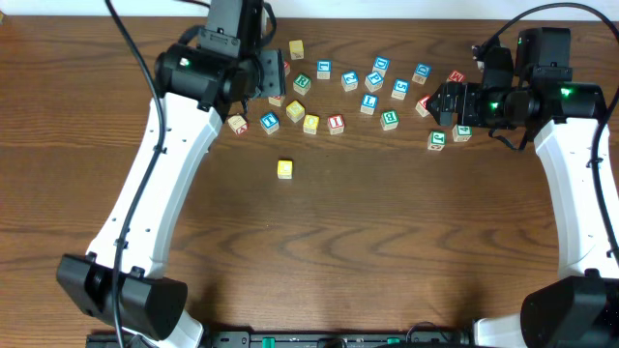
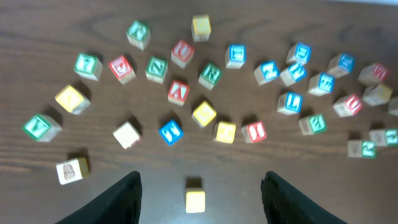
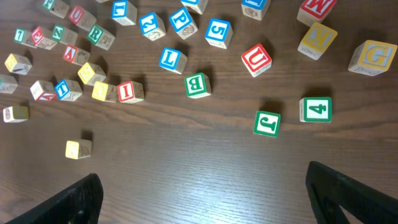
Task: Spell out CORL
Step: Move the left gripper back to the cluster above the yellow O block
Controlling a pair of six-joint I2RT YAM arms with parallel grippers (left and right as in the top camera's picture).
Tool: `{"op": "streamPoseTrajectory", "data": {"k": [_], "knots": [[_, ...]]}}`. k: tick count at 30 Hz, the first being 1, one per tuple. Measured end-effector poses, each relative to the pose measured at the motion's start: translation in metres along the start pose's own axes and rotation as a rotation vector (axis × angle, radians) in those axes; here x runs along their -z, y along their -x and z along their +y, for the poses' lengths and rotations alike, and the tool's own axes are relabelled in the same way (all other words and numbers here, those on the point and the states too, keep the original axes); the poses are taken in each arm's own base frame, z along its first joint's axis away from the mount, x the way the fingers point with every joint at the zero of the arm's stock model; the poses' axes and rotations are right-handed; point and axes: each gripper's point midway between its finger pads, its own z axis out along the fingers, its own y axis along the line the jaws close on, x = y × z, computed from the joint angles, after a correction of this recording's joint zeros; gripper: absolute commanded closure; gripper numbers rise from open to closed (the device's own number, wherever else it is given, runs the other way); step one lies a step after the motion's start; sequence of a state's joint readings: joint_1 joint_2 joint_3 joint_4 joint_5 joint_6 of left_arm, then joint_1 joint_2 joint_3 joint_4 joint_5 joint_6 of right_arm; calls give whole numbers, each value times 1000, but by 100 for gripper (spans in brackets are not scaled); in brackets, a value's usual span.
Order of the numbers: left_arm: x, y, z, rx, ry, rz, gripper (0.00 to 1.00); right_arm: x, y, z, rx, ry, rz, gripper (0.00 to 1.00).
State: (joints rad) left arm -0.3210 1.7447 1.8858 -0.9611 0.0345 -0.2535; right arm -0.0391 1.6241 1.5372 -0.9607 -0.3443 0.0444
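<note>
One yellow-topped cube (image 1: 284, 169) lies alone on the table, in front of the cluster. In the left wrist view this cube (image 2: 195, 200) shows between my left gripper's (image 2: 202, 177) open fingers, untouched. Seen from overhead, the left gripper (image 1: 274, 75) hovers over the cluster's left part. Two more yellow cubes (image 1: 296, 111) (image 1: 310, 124) sit side by side in the cluster. A green R cube (image 1: 302, 83) and a blue L cube (image 1: 368, 103) lie among the others. My right gripper (image 1: 437, 101) is open and empty near the cluster's right end, with bare wood between its fingers (image 3: 203, 174).
Several other letter cubes with blue, green and red faces spread in an arc across the far half of the wooden table (image 1: 309, 251). A green 4 cube (image 3: 316, 109) and a green cube beside it (image 3: 267, 122) lie closest to the right gripper.
</note>
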Motion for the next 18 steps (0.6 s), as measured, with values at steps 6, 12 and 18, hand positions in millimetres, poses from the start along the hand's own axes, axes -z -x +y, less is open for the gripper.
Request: {"op": "streamPoseTrajectory", "data": {"k": [6,12,18], "knots": [[25,31,-4,-1,6,-84,40,0,0,0,0,0,0,1],[25,44,-7,-23,20,-72,39,0,0,0,0,0,0,1],[3,37,-5,-41,41,-6,40,0,0,0,0,0,0,1]]}}
